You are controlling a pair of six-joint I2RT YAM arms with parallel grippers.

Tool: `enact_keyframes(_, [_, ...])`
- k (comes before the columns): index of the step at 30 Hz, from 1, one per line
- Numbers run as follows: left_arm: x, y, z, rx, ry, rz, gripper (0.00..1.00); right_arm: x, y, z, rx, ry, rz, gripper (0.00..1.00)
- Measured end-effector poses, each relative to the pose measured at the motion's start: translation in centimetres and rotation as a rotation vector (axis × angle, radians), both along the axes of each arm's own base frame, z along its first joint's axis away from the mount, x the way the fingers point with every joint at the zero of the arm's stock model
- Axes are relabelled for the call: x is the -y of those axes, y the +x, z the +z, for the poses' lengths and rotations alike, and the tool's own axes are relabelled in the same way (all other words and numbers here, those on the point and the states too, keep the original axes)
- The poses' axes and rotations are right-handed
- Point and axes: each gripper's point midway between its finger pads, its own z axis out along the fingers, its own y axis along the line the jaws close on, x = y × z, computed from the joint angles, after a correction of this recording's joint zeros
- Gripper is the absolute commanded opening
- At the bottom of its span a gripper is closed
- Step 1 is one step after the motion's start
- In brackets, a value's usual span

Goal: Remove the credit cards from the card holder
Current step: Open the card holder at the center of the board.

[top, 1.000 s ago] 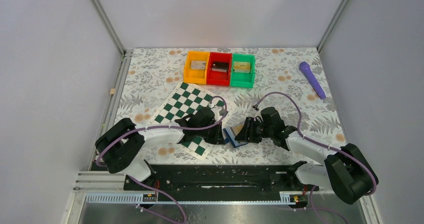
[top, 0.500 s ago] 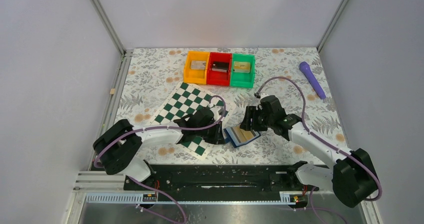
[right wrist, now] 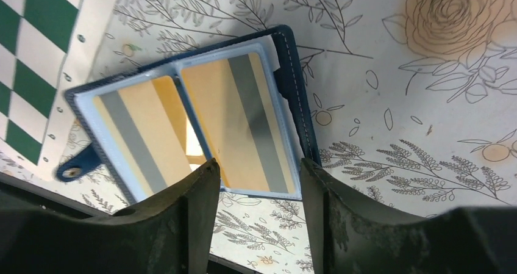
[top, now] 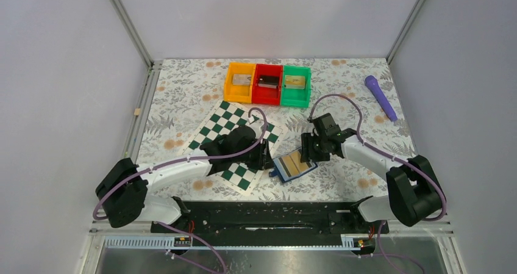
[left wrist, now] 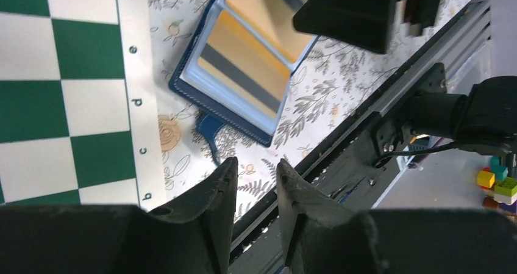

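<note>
Blue card holder (right wrist: 297,97) lay open, credit cards (right wrist: 241,121) pocketed; the wide-spread right hand (right wrist: 257,170) over it next needed a card edge.

- Our left arm (top: 183,164) lies stretched low toward the right. Our left gripper (left wrist: 255,191) points downward, its fingers a narrow gap apart and holding nothing.
- Our right arm (top: 373,158) extends leftward. Our right gripper (right wrist: 259,191) is spread wider and grips nothing.

card holder (top: 293,165) is lying open just right of the chessboard (top: 227,129), credit cards (right wrist: 244,121) sitting in its pockets, left gripper (top: 266,158) hanging beside it, right gripper (top: 306,154) at its back edge, bins (top: 266,100) sitting further back
</note>
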Motion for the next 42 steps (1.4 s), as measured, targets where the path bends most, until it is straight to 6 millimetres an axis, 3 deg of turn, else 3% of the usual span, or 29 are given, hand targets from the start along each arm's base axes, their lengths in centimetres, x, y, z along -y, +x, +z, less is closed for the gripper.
enact_keyframes(5, [1.4,0.4,1.0,0.014,-0.017,-0.015,0.29,0.4,-0.8,-1.3,-0.065,-0.027,-0.016,0.50])
enact_keyframes(10, [1.8,0.2,-1.1,-0.020,0.024,-0.027,0.29,0.5,-1.6,-2.2,-0.099,-0.019,-0.053,0.50])
enact_keyframes(16, [2.0,0.3,-3.2,-0.046,0.060,-0.030,0.21,1.1,-2.8,-2.0,-0.108,-0.013,-0.100,0.49])
enact_keyframes(23, [2.3,0.2,-6.3,-0.087,0.104,-0.042,0.18,2.2,-4.3,-1.9,-0.103,-0.014,-0.159,0.50])
enact_keyframes(29, [3.3,-1.3,-7.0,-0.115,0.103,-0.078,0.18,3.5,-5.7,-2.2,-0.119,-0.048,-0.205,0.50])
enact_keyframes(36, [4.7,-2.3,-6.0,-0.128,0.072,-0.107,0.18,3.5,-5.5,0.5,-0.053,-0.002,-0.228,0.49])
enact_keyframes(42, [6.2,-1.2,-2.8,-0.113,0.037,-0.078,0.18,2.4,-4.4,6.4,0.097,0.128,-0.219,0.49])
